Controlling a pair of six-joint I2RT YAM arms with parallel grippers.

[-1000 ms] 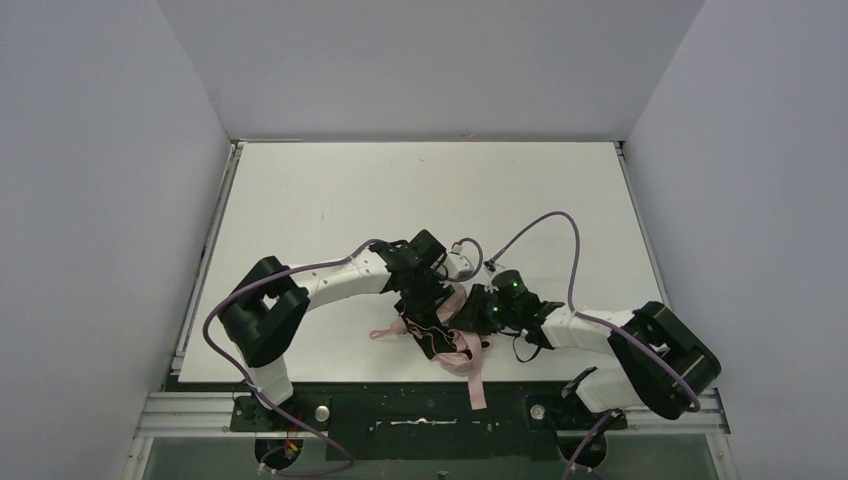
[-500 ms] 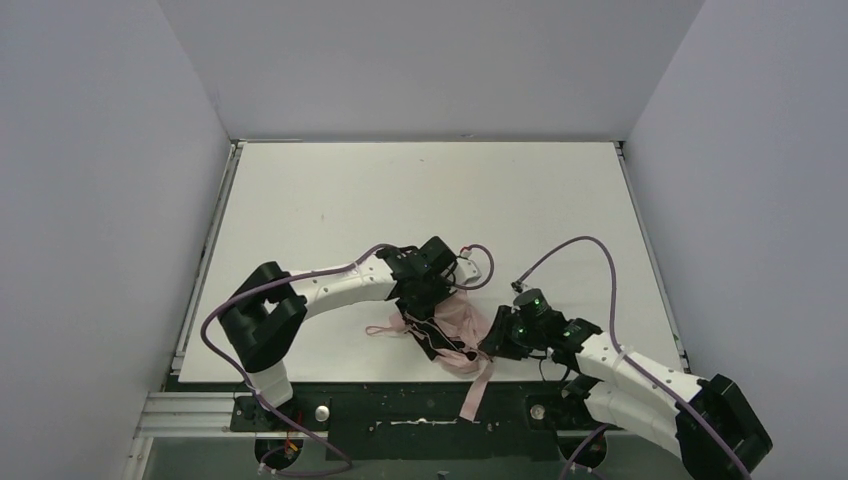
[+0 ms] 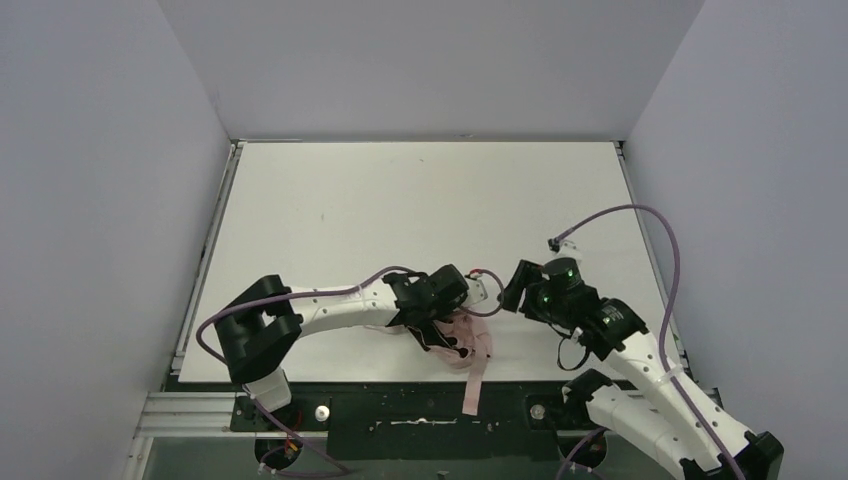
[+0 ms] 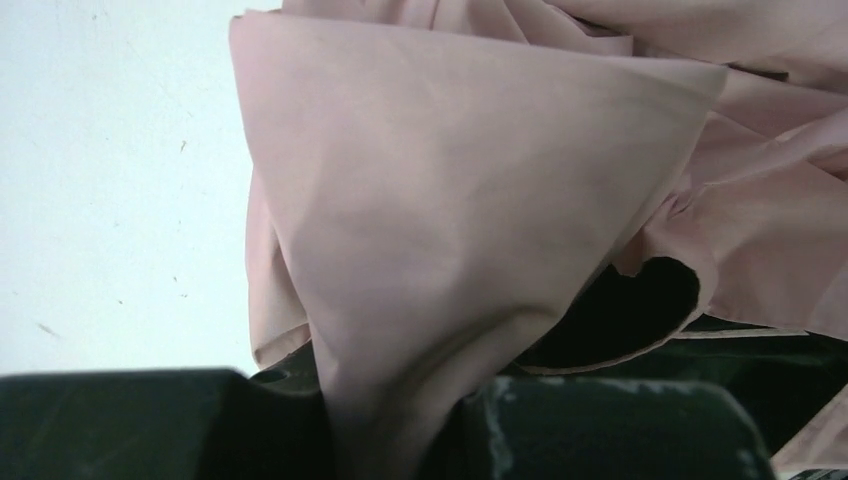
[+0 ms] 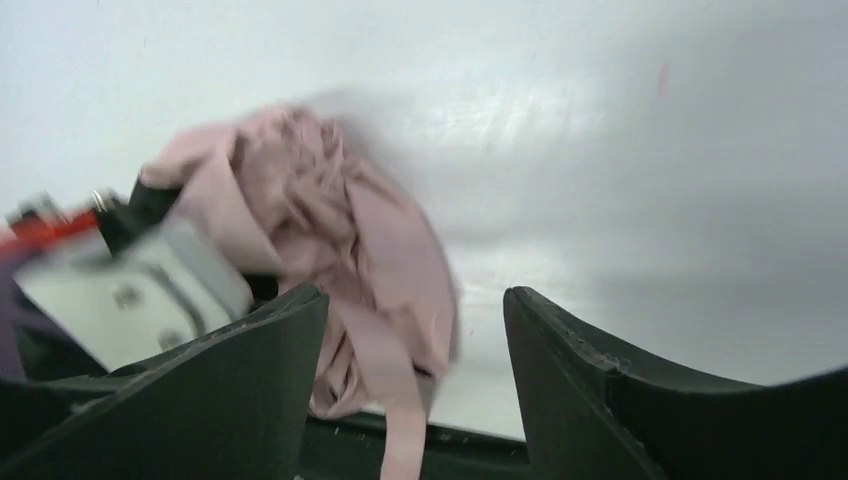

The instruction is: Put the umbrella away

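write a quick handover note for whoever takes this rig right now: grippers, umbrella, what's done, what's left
Left gripper: shut on a fold of the umbrella fabric.
Right gripper: open, empty, off to the right of the umbrella and not touching it.
Umbrella: a loose pink bunch at the near edge of the table, with its strap hanging over that edge.
Done: canopy is collapsed, fabric partly gathered.
Left: likely tidy the folds, wrap and fasten the strap, then stow it. No storage spot is visible.

umbrella [image 3: 472, 340] at table [image 3: 420, 200] near edge | left end effector [image 3: 438, 326] on it
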